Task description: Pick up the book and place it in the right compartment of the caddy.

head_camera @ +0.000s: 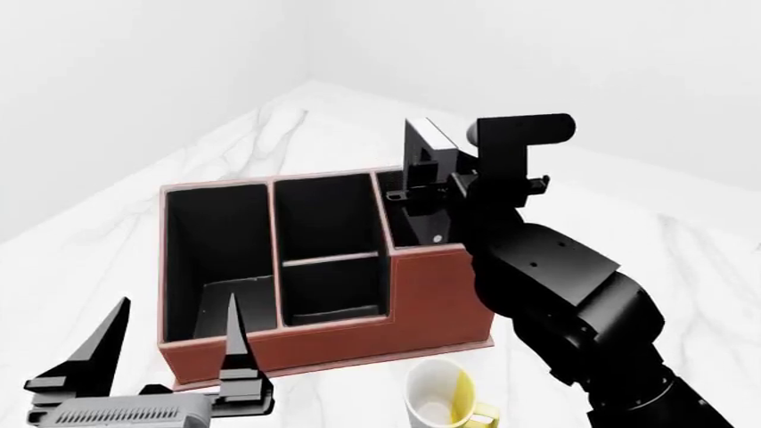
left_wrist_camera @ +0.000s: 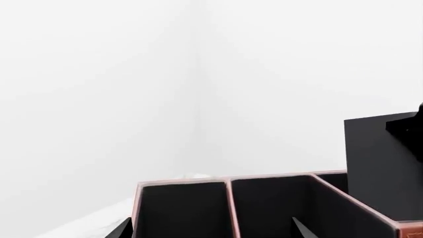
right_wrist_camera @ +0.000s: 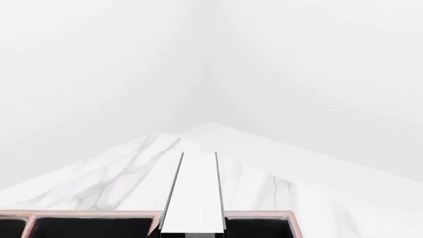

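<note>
The reddish-brown caddy point(head_camera: 356, 346) stands on the marble table. My right gripper point(head_camera: 419, 192) is shut on the black book point(head_camera: 426, 147). It holds the book upright over the right compartment point(head_camera: 408, 225), with the book's lower end at about rim height. In the right wrist view the book's white page edges point(right_wrist_camera: 193, 193) point away from me above the caddy's rim point(right_wrist_camera: 79, 213). My left gripper point(head_camera: 167, 343) is open and empty in front of the caddy's left end. In the left wrist view its fingertips point(left_wrist_camera: 122, 229) frame the caddy point(left_wrist_camera: 229, 203), and the book point(left_wrist_camera: 380, 168) rises at one side.
A white-and-yellow mug point(head_camera: 440, 401) stands just in front of the caddy, below my right arm point(head_camera: 559, 294). The white marble table point(head_camera: 107, 232) runs back to a corner between pale walls.
</note>
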### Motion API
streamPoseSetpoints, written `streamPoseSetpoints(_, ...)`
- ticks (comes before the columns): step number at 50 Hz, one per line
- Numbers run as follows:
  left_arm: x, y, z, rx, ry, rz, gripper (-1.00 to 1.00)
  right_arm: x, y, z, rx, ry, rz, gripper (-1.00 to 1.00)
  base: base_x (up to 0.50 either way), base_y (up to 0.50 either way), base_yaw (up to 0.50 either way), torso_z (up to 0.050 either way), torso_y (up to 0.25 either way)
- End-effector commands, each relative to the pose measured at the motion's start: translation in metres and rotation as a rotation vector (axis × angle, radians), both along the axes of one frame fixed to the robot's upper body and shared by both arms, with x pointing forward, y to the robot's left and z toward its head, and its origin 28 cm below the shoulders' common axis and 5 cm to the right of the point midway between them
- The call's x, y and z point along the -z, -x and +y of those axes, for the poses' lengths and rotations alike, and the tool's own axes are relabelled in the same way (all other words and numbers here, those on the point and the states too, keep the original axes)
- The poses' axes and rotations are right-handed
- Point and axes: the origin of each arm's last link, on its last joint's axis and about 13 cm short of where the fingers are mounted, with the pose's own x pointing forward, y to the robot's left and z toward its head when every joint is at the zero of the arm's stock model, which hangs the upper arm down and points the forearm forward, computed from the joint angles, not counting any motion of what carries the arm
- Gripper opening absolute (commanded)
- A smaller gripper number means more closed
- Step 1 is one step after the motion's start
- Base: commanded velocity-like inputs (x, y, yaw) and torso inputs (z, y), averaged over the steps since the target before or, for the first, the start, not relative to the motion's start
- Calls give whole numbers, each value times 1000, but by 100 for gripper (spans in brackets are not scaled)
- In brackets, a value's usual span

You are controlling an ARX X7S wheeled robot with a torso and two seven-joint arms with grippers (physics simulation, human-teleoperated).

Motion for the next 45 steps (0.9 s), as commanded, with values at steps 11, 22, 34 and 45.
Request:
streamPoseSetpoints(11,0,0,0,1,0,0,100,3,-5,-3,21,7,-32,-100,0,0,0,0,2)
streamPoseSetpoints(22,0,0,0,0,0,-1,100,6,-6,-2,18,5,-30,-100,0,0,0,1,1)
streamPoseSetpoints(34,0,0,0,0,0,0,100,14,-8,-2,18,6,-20,-100,0,0,0,0,2)
streamPoseSetpoints(45,0,0,0,0,0,-1,100,16,-8,-3,18,4,-13,-100,0,0,0,0,2)
